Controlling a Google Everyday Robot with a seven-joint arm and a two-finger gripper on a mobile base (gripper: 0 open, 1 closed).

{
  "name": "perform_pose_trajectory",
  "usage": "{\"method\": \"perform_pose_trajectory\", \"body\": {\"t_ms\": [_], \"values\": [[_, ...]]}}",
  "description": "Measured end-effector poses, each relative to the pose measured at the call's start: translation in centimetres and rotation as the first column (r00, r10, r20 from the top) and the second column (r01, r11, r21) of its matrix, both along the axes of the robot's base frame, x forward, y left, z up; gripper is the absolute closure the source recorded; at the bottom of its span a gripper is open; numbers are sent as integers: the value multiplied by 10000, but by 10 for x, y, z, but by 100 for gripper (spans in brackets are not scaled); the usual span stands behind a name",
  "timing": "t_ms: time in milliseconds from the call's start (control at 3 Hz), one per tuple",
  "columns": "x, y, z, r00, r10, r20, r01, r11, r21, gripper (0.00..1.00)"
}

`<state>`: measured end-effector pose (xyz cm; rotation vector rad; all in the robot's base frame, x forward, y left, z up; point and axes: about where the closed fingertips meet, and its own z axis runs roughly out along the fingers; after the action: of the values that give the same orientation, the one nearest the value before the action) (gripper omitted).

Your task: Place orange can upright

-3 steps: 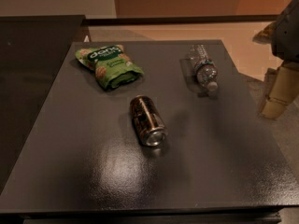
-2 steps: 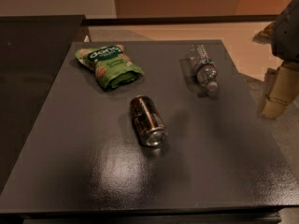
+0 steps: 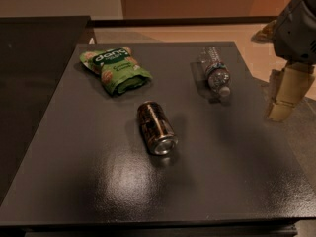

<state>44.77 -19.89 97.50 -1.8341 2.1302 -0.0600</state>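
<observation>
The orange can (image 3: 156, 127) lies on its side near the middle of the dark grey table (image 3: 74, 172). Its body is dark coppery brown and its shiny silver end faces the front right. My gripper (image 3: 282, 107) hangs at the right edge of the view, beyond the table's right side. It is well to the right of the can and a little behind it, and it touches nothing. Its grey arm housing (image 3: 296, 28) sits above it.
A green snack bag (image 3: 116, 69) lies at the table's back left. A clear plastic water bottle (image 3: 215, 73) lies on its side at the back right, between the can and the gripper. A dark surface (image 3: 34, 58) adjoins the table on the left.
</observation>
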Motion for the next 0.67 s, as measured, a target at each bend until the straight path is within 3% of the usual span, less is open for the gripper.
{"method": "perform_pose_trajectory", "body": {"t_ms": [333,667], "values": [[16,30,-9,9825,1853,182,-1845,9821,-367,0],[32,65,-15,9158,3985,501,-3912,9133,-1136,0]]}}
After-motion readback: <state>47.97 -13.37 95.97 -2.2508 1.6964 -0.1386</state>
